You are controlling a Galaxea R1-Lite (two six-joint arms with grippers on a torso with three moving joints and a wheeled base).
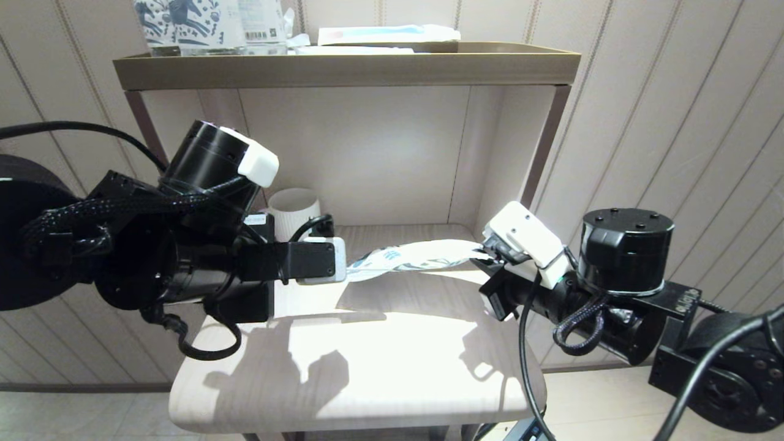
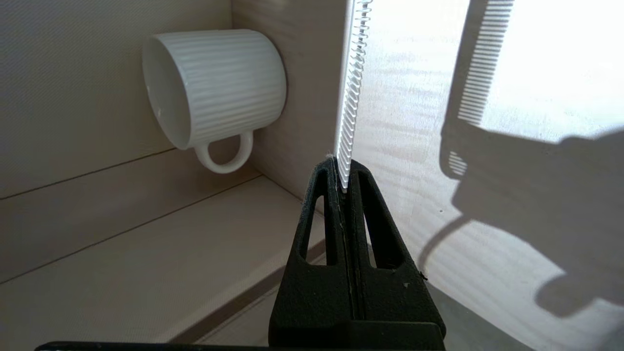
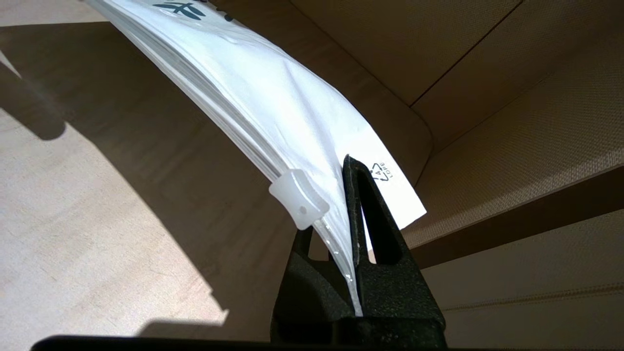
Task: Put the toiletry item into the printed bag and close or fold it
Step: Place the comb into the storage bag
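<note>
1. The left gripper [image 2: 343, 173] reaches in from the near left, its jaws pinched tight on the toiletry item [image 2: 353, 87], a white comb whose teeth run away from the fingers.
2. The right gripper [image 3: 348, 219], at the right, is clamped on the edge of the printed bag [image 3: 273, 102] beside its zip slider [image 3: 298, 199].
3. The bag [image 1: 416, 257] hangs above the wooden shelf [image 1: 367, 367] between both grippers.
4. A ribbed white mug [image 1: 295, 211] stands far left, partly hidden behind the left arm.
5. Horse-printed packs [image 1: 184, 21] sit on the top shelf [image 1: 343, 67].
</note>
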